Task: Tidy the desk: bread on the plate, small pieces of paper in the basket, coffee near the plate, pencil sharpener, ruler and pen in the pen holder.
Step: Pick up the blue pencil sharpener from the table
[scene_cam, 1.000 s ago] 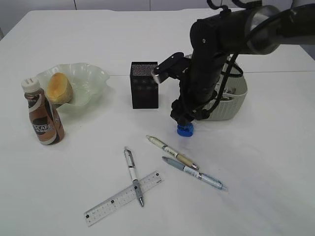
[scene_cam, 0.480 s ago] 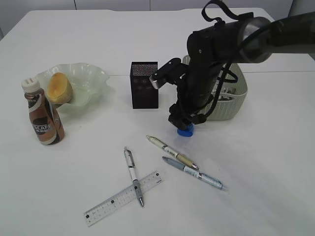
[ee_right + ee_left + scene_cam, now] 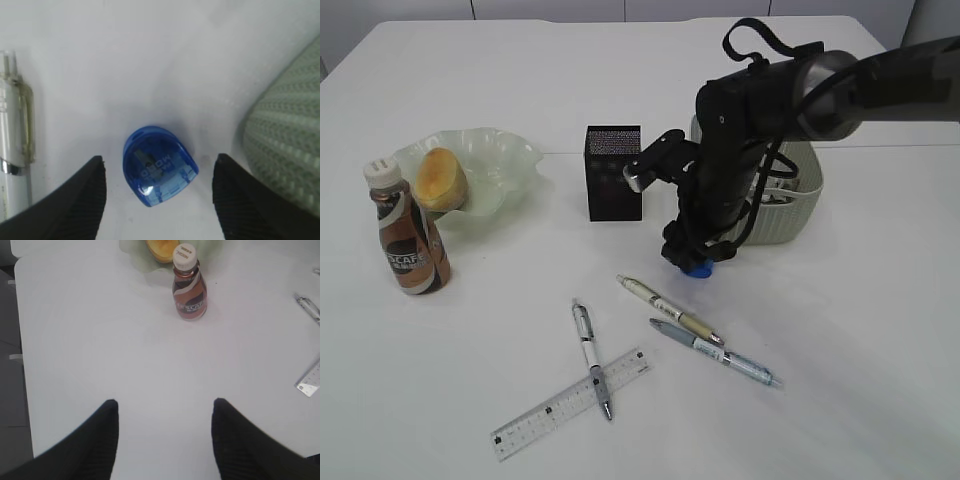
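Tabletop (image 3: 840, 330): plain white, wide bare stretches at the near right and along the far side.

Plate (image 3: 510, 160): pale green, wavy rim, far left. Holds the bread (image 3: 440, 178), which leans toward the plate's left rim.

Coffee (image 3: 407, 230): upright, white cap, just beside the plate's near-left edge. Bare tabletop lies on its other sides in the left wrist view.

Pen holder (image 3: 614, 172): black mesh, upright, centre, well apart from the plate.

Basket (image 3: 790, 210): grey-green, right of the pen holder, partly hidden behind the right arm.

Pencil sharpener (image 3: 157, 166): blue, flat on the tabletop, just beside the basket's near-left wall, a narrow strip of white between them.

Right pincer (image 3: 159, 190): poised directly over the sharpener, fingers spread wide on either side of it, not touching it.

Left pincer (image 3: 165, 432): fingers wide apart over bare tabletop at the near left, holding nothing.

Pens: one (image 3: 590, 358) crossing the ruler (image 3: 570, 402) in the near centre; two more (image 3: 670, 310) (image 3: 715, 354) to the right, lying nearly parallel, close but apart.
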